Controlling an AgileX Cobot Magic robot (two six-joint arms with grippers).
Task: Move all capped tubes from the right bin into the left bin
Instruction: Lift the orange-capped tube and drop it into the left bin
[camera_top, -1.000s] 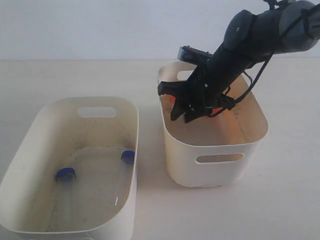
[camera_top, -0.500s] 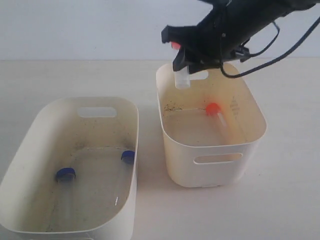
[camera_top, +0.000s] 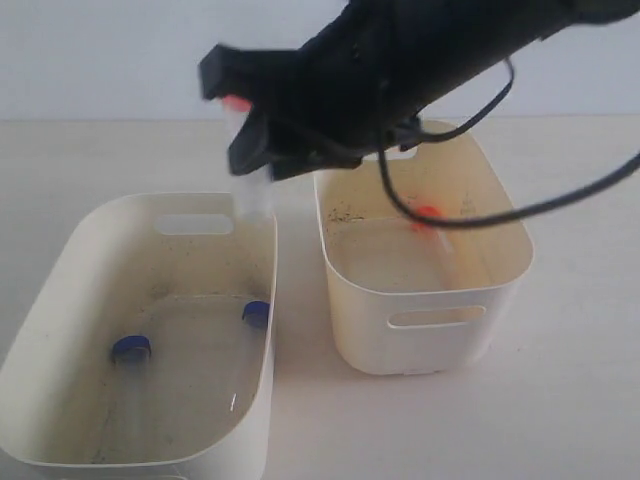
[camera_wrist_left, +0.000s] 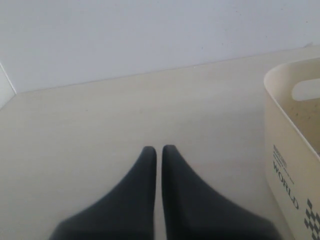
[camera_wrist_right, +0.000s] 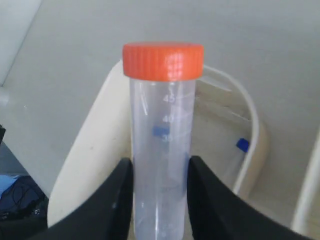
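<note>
My right gripper (camera_top: 255, 150) reaches across the middle, shut on an orange-capped tube (camera_top: 252, 190). It holds the tube above the far right rim of the left bin (camera_top: 100, 215). In the right wrist view the fingers clamp the clear tube (camera_wrist_right: 160, 140) low on its body, orange cap (camera_wrist_right: 163, 61) toward the camera, with the left bin (camera_wrist_right: 95, 150) beneath. Two blue-capped tubes (camera_top: 131, 348) (camera_top: 256, 312) lie on the left bin's floor. Another orange-capped tube (camera_top: 428, 215) lies in the right bin (camera_top: 430, 340). My left gripper (camera_wrist_left: 156, 148) is shut on nothing, over bare table.
The black arm and its cable (camera_top: 560, 200) hang over the right bin's far half. A cream bin wall printed with "WORLD" (camera_wrist_left: 287, 150) stands beside the left gripper. The two bins sit close together, a narrow strip of table (camera_top: 300, 330) between them.
The right gripper has risen out of the right bin with the orange-capped tube and carried it left to above the left bin's far rim. One orange-capped tube stays in the right bin.
</note>
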